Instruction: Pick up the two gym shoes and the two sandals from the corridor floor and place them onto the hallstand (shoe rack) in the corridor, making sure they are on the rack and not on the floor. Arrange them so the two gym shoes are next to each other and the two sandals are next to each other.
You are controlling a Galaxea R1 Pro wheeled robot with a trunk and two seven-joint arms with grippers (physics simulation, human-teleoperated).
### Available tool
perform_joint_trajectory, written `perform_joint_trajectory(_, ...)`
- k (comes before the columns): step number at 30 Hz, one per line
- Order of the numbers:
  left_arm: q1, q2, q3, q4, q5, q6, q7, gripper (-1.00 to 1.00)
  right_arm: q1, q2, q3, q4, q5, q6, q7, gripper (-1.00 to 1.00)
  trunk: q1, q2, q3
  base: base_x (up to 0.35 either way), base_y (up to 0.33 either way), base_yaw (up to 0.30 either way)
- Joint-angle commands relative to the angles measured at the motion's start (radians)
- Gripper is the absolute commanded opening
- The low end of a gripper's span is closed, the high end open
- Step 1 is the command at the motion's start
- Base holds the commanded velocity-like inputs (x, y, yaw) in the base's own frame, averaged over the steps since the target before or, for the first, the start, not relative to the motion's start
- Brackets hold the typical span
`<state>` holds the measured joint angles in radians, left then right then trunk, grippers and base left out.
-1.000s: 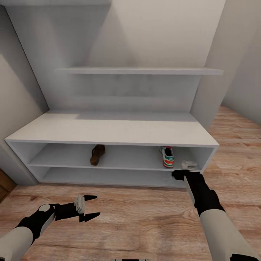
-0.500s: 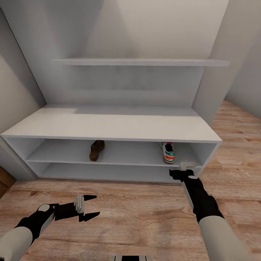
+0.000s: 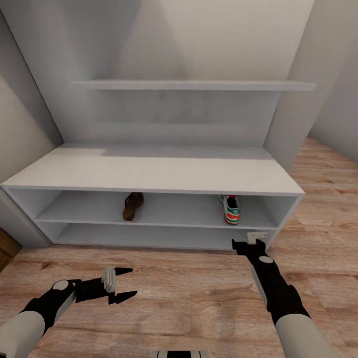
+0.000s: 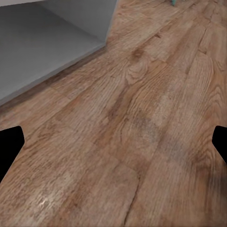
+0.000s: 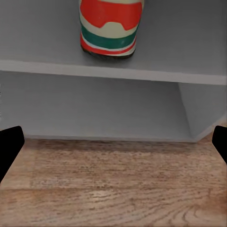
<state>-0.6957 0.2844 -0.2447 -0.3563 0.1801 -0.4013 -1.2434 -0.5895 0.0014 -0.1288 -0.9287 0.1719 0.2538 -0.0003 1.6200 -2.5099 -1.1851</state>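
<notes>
Plain light grey walls (image 3: pixel 223 40) rise behind and to both sides, the one at three o'clock (image 3: pixel 338 99) standing back to open a recess, while at nine o'clock a wall (image 3: pixel 20 134) runs down to a dark brown wooden strip (image 3: pixel 6 251) at floor level.

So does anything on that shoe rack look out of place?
Nothing is damaged or spilled. The one sandal and one gym shoe stand far apart on the hallstand's upper shelf, each without its mate beside it.
</notes>
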Motion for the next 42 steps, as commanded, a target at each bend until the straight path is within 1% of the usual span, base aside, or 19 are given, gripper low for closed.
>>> perform_joint_trajectory(1,-0.001,0.001,-0.009,0.0,0.009,-0.005,0.0,1.0,0.0,0.0,0.0,-0.001,0.009,0.005,0.0,1.0,0.0,0.0,-0.001,0.0,0.0,0.0)
perform_joint_trajectory(9,-0.001,0.001,-0.01,0.0,0.009,-0.005,0.002,1.0,0.0,0.0,0.0,0.006,0.009,0.001,0.0,1.0,0.0,0.0,-0.001,-0.003,0.0,0.0)
perform_joint_trajectory(14,-0.001,0.0,-0.011,0.0,0.009,-0.005,0.017,1.0,0.0,0.0,-0.001,0.008,0.007,0.001,0.002,1.0,0.0,0.0,-0.001,-0.073,0.0,0.0)
perform_joint_trajectory(16,-0.001,-0.001,-0.012,0.0,0.009,-0.005,0.034,1.0,0.0,0.0,-0.001,0.01,0.007,0.001,0.002,1.0,0.0,0.0,-0.001,-0.212,0.0,0.0)
perform_joint_trajectory(19,-0.001,-0.003,-0.013,0.0,0.008,-0.005,0.058,1.0,0.0,0.0,-0.001,0.037,0.006,0.001,0.002,1.0,0.0,0.0,-0.001,-0.299,0.0,0.0)
perform_joint_trajectory(23,-0.001,-0.003,-0.013,0.0,0.008,-0.005,0.067,1.0,0.0,0.0,-0.002,0.072,0.007,0.0,0.004,1.0,0.0,0.0,-0.001,-0.324,0.0,0.0)
perform_joint_trajectory(24,-0.001,-0.004,-0.013,0.0,0.008,-0.005,0.07,1.0,0.0,0.0,-0.001,0.093,0.007,0.0,0.005,1.0,0.0,0.0,-0.001,-0.336,0.0,0.0)
perform_joint_trajectory(33,-0.001,-0.003,-0.011,0.0,0.009,-0.005,0.071,1.0,0.0,0.0,0.0,0.103,0.008,-0.001,0.004,1.0,0.0,0.0,-0.001,-0.324,0.0,0.0)
perform_joint_trajectory(42,-0.001,-0.002,-0.01,0.0,0.009,-0.005,0.07,1.0,0.0,0.0,0.0,0.103,0.008,0.0,0.002,1.0,0.0,0.0,-0.001,-0.061,0.0,0.0)
